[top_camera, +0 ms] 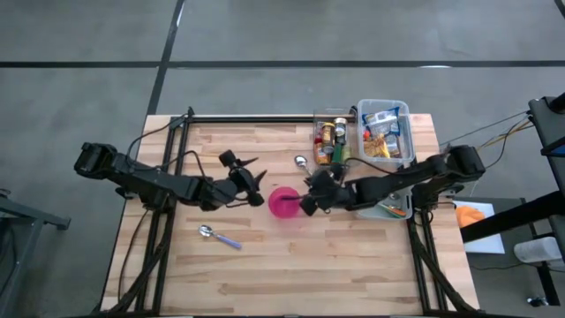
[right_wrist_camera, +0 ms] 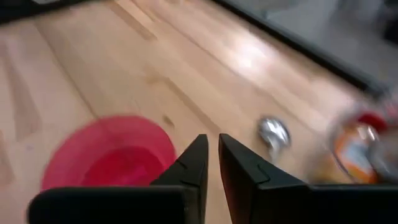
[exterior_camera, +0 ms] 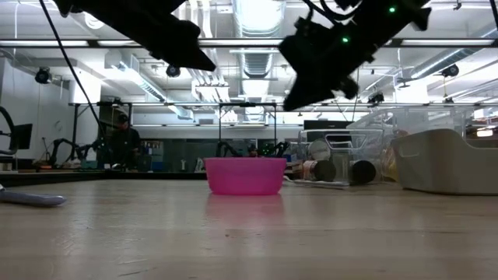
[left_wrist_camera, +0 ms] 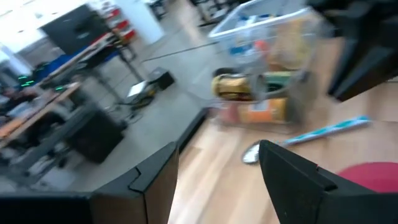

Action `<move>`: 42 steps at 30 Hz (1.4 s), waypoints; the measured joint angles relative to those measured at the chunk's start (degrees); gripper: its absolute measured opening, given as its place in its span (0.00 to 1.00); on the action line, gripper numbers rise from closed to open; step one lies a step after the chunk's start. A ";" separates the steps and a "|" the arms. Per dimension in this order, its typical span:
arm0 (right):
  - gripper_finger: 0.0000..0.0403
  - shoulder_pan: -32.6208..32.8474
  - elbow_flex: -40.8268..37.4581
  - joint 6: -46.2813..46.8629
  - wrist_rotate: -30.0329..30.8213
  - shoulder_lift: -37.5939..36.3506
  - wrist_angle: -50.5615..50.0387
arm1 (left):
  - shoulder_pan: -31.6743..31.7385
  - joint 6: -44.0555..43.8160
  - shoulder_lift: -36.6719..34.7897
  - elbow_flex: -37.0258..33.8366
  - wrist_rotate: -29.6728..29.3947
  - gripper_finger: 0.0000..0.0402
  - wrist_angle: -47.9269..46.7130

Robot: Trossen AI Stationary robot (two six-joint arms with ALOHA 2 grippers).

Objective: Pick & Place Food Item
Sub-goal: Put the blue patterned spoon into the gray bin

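Because both arms meet over the middle of the surface point(top_camera: 265, 274), the scene reads easily from left to right. Farthest left lies a spoon with a pale blue handle point(top_camera: 219, 236), well apart from everything else and seemingly not in play. Next is the left gripper point(top_camera: 250, 187), raised just beside the pink bowl point(top_camera: 284, 201); its fingers stand apart with nothing between them, as its wrist view shows, so it looks ready either to receive or simply to wait. The bowl sits near the centre, probably as the drop point, and the low view shows nothing rising above its rim. Just right of it hovers the right gripper point(top_camera: 311, 200), fingers nearly together and holding nothing visible, the bowl and a second spoon point(right_wrist_camera: 274, 132) lying ahead of it. Beyond, at the far right edge, a clear plastic bin of jars point(top_camera: 330, 140) touches a clear bin point(top_camera: 383, 131) packed with food packets, the task's likely source. No food item has yet left those containers, so my judgement is that the pick is yet to be made.
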 joint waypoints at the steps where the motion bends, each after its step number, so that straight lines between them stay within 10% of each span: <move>1: 0.09 0.00 0.00 2.58 -0.31 -0.75 -2.96 | 0.32 0.13 0.00 0.00 -1.06 0.56 0.02; 15: 0.09 -5.51 -0.23 11.04 -21.83 -3.49 -18.15 | 11.80 2.71 -0.70 0.37 -1.22 0.56 0.61; 25: 0.09 -8.17 -0.76 11.24 -22.30 -3.21 -18.96 | 24.65 -3.13 -3.91 0.33 33.80 0.56 0.45; 42: 0.09 -8.11 -0.76 11.22 -22.42 -3.21 -18.81 | 26.42 -3.74 -3.87 0.24 34.36 0.56 -3.93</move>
